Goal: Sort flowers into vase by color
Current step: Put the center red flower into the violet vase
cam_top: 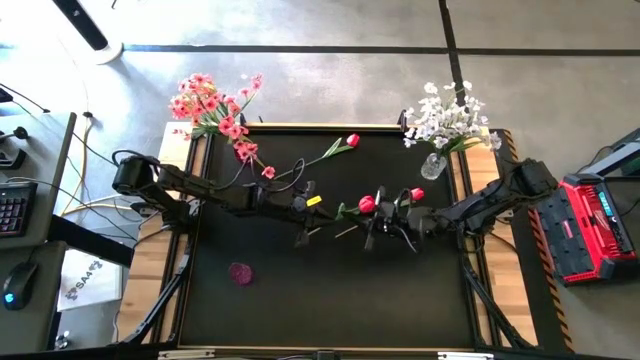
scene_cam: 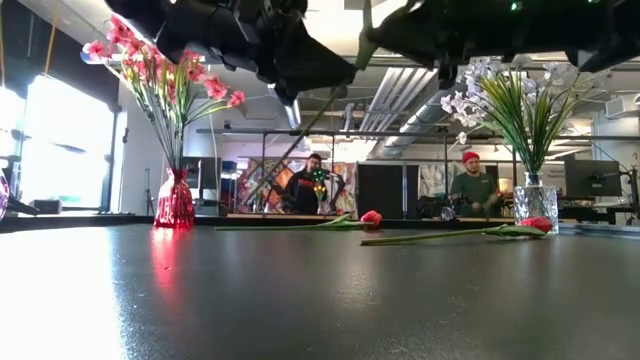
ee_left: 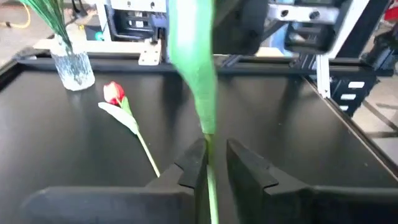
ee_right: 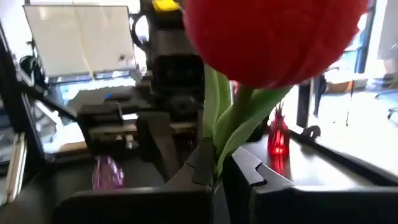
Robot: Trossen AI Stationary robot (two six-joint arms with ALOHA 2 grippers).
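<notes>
Pink flowers (cam_top: 215, 108) and white flowers (cam_top: 447, 118) already in vases, two red tulips (cam_top: 352, 142) loose on the surface, third tulip (cam_top: 367, 204) pinched between both end effectors, left (cam_top: 305, 200) and right (cam_top: 385, 215).

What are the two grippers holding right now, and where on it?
One red tulip, held off the table: right gripper shut on the stem under the bud, left gripper around the lower stem.

Glossy black tabletop (scene_cam: 300, 300), clear glass vase (scene_cam: 536, 205), wooden table edges (cam_top: 172, 250)
</notes>
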